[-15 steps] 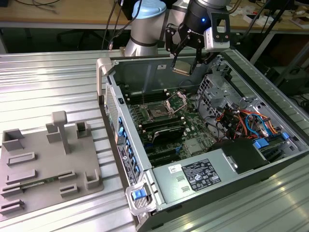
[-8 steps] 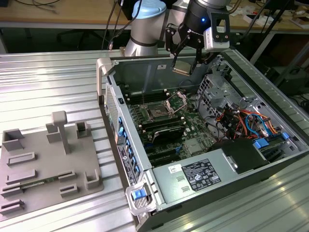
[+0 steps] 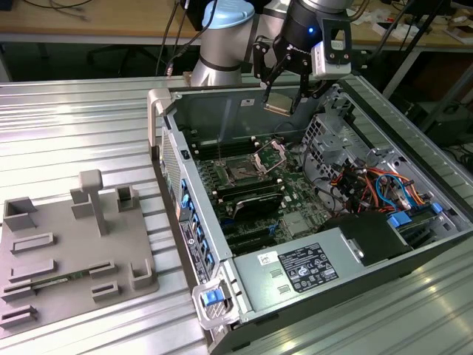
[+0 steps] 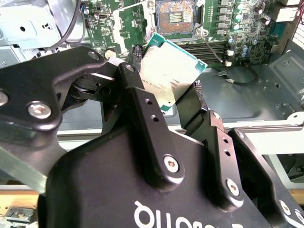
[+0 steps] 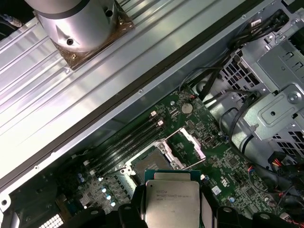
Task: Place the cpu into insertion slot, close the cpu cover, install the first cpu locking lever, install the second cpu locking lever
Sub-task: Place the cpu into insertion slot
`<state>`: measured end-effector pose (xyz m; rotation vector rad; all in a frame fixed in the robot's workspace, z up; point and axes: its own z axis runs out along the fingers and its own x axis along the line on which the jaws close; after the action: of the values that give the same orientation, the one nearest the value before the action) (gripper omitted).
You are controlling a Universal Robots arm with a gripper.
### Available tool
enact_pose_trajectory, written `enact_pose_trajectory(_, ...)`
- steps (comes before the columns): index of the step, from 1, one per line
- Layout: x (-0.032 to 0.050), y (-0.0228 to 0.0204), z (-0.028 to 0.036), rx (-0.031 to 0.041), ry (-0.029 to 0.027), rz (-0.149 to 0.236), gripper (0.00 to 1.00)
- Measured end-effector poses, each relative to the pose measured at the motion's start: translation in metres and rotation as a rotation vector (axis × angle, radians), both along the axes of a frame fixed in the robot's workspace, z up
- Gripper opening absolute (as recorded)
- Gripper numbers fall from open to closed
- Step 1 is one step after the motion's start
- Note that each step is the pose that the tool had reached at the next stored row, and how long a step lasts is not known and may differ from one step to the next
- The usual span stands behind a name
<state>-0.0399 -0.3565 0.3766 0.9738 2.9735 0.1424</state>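
Observation:
My gripper (image 3: 284,102) hangs over the back of the open computer case, shut on the cpu (image 3: 278,101), a flat silver and tan-gold square. In both wrist views the cpu (image 4: 171,76) (image 5: 172,202) sits clamped by its edges between the two black fingers (image 4: 137,90). The insertion slot (image 3: 240,171) (image 5: 149,162) (image 4: 175,13) is a dark square socket on the green motherboard, below and ahead of the chip, with nothing in it. The cpu cover (image 3: 283,154) (image 5: 194,144), a silver frame, stands swung open beside the socket.
A grey-white power supply box (image 3: 310,270) fills the case's near end. A metal drive cage (image 3: 332,133) and coloured cables (image 3: 369,185) lie at the exterior view's right. Black memory slots (image 3: 247,196) run beside the socket. A grey fixture plate (image 3: 66,244) lies outside the case on the ribbed table.

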Motion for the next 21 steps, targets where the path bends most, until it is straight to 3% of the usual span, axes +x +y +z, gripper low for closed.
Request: enact_pose_trajectory(21, 0.0, 0.0, 0.0, -0.0001, 0.0, -0.024, 0.55)
